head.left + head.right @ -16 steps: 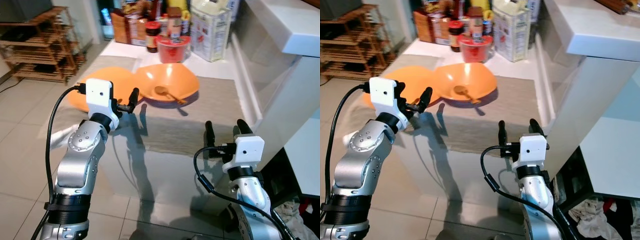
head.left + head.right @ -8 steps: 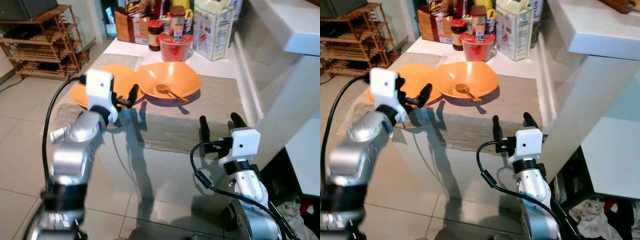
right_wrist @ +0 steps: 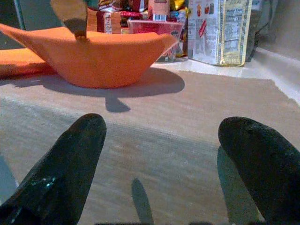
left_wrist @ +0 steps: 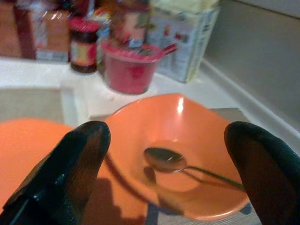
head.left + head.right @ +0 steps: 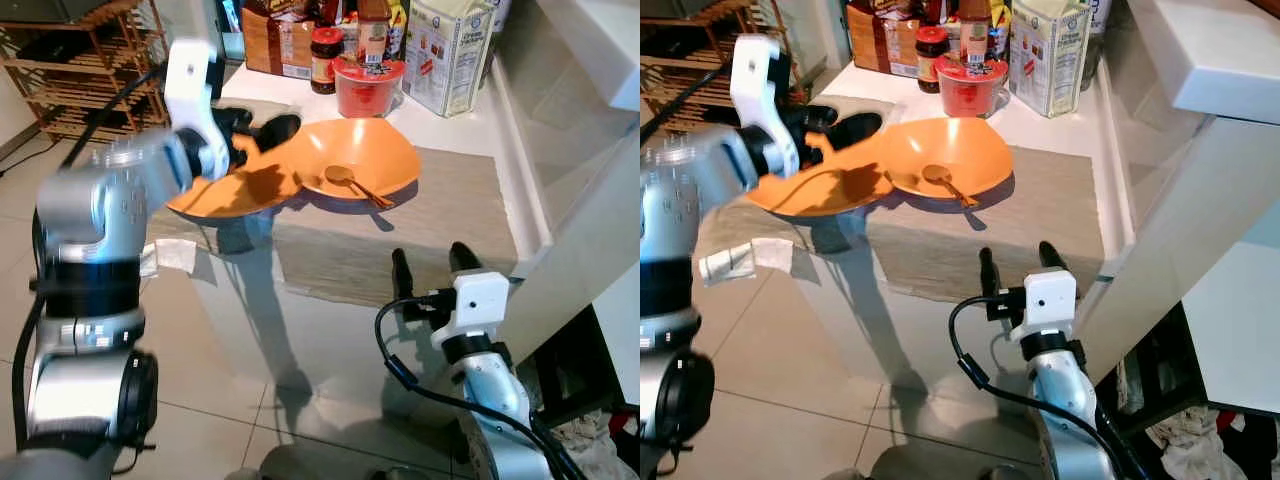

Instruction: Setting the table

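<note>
Left gripper (image 5: 262, 122), fingers spread wide and holding nothing, raised over the orange plate (image 5: 232, 190) beside the orange bowl (image 5: 372, 160), which holds a spoon (image 5: 350, 181). Both dishes rest on a woven placemat (image 5: 440, 215). Right gripper (image 5: 430, 265), fingers likewise apart, sits at the mat's near edge.

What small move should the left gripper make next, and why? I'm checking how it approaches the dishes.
Probably ease the left gripper forward and down toward the orange bowl. Its fingers are open above the orange plate, aimed at the bowl holding the spoon, with nothing gripped. The right gripper hovers open, nearer the mat's edge.
</note>
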`<state>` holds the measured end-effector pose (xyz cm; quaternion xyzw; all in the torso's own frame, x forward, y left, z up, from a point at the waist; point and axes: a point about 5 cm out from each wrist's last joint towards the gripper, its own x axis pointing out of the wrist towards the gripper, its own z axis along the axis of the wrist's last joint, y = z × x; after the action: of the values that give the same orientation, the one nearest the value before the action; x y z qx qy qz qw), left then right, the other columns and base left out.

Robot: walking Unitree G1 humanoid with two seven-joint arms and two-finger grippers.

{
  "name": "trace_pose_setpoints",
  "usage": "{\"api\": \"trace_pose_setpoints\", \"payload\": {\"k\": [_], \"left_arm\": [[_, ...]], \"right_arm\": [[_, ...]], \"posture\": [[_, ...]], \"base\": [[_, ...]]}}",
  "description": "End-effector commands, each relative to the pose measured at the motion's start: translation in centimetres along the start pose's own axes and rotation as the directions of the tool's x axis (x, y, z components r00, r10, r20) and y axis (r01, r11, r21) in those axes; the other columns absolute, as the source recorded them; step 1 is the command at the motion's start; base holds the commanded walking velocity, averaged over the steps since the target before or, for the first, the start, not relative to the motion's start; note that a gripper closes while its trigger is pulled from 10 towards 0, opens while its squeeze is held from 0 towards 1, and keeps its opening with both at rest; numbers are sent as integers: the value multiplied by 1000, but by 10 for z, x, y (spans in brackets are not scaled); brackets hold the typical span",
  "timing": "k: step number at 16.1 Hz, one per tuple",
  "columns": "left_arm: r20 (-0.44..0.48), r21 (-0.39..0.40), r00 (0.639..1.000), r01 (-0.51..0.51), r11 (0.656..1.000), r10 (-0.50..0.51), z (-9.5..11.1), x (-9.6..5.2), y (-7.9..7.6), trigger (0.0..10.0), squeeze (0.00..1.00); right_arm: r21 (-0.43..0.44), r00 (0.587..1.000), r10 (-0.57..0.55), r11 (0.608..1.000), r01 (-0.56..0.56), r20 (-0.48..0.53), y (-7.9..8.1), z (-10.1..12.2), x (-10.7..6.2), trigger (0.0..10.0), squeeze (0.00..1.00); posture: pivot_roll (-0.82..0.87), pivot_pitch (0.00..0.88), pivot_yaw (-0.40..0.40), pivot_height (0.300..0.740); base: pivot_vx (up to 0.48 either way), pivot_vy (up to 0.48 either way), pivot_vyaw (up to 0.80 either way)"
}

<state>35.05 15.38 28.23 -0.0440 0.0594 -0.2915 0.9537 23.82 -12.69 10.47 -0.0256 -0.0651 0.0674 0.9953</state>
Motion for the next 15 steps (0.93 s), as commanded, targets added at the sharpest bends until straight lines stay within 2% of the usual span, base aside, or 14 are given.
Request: {"api": "trace_pose_setpoints", "payload": {"k": [1,2,3,5,7,8,9,10,11,12,13,15], "left_arm": [[-27,63,1000,-11,998,13,-3,2,2,10000,0],[-67,128,996,-53,990,62,-16,1,5,10000,0],[-88,104,993,-71,992,81,-24,1,4,10000,0],[-146,-128,987,-82,988,63,-42,2,-4,10000,0],[-156,-247,984,-120,961,83,-49,5,-2,10000,0],[-137,-271,985,-138,952,104,-49,6,2,10000,0],[-112,-156,980,-182,971,166,-45,3,9,10000,0],[-103,-91,976,-199,976,190,-44,2,12,10000,0],[-115,60,948,-292,955,297,-45,-5,27,10000,0],[-130,139,924,-341,930,359,-49,-10,37,10000,0],[-172,166,881,-416,894,441,-57,-18,54,10000,0],[-229,13,836,-510,860,499,-68,-34,72,10000,0]], "right_arm": [[-3,1000,3,1000,-3,-2,2,-2,-2,10000,0],[-4,1000,-3,1000,3,-2,1,-2,-2,10000,0],[-5,1000,-7,1000,7,-4,0,-2,-3,10000,0],[-6,1000,-7,1000,7,-9,0,-3,-6,10000,0],[-5,1000,-4,1000,4,-11,0,-4,-7,10000,0],[-6,1000,-3,1000,3,-11,1,-4,-7,10000,0],[-6,1000,-4,1000,4,-10,1,-4,-7,10000,0],[-6,1000,-5,1000,5,-10,1,-4,-7,10000,0],[-6,1000,-5,1000,5,-16,1,-5,-9,10000,0],[-6,1000,-6,1000,6,-19,2,-6,-10,10000,0],[-4,1000,-6,1000,6,-25,2,-7,-11,10000,0],[0,1000,-6,1000,6,-29,3,-8,-12,10000,0]], "posture": [[-20,2,44,727],[-23,7,43,727],[-23,9,41,727],[-22,13,37,727],[-20,15,36,727],[-23,17,38,727],[-22,21,41,727],[-22,21,41,727],[-21,25,44,727],[-21,25,43,727],[-19,27,44,727],[-10,35,43,727]], "base": [[0,0,0],[0,0,0],[0,0,0],[0,0,0],[0,0,0],[0,0,0],[0,0,0],[0,0,0],[0,0,0],[0,0,0],[0,0,0],[0,0,0]]}}
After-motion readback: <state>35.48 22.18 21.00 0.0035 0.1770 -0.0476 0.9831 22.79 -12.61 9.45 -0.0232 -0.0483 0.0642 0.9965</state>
